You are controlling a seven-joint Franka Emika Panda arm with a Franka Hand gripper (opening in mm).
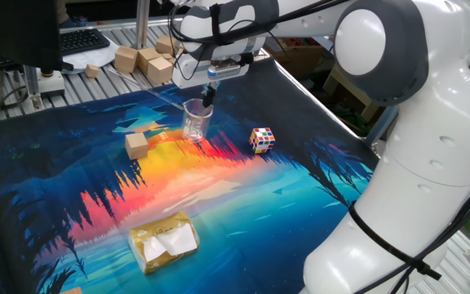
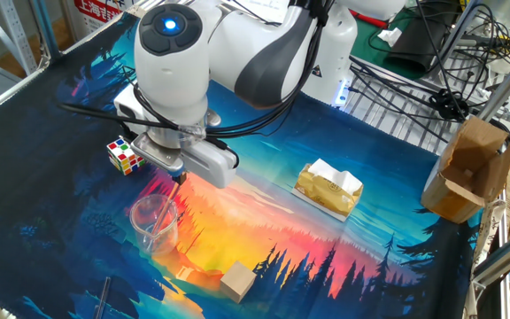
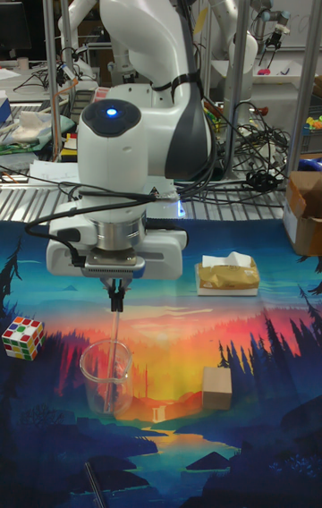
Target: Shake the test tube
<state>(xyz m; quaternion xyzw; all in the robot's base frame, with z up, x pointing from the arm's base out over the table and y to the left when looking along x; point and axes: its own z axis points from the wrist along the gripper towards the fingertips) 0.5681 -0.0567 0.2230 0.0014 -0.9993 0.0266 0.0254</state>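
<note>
A clear glass beaker (image 3: 107, 376) stands on the colourful mat. The test tube (image 3: 113, 356) is a thin see-through tube that runs from the fingertips down into the beaker, leaning a little. My gripper (image 3: 114, 300) hangs right above the beaker's rim, shut on the tube's top end. In one fixed view the gripper (image 1: 209, 100) sits over the beaker (image 1: 196, 121). In the other fixed view the gripper (image 2: 179, 177) is just above and right of the beaker (image 2: 155, 223), and the test tube (image 2: 152, 236) shows faintly inside the glass.
A Rubik's cube (image 3: 22, 337) lies left of the beaker and a wooden block (image 3: 216, 387) to its right. A yellow tissue packet (image 3: 227, 275) sits farther back. A see-through stick (image 2: 103, 297) lies near the mat's edge. A cardboard box (image 2: 472, 168) stands on the mat's corner.
</note>
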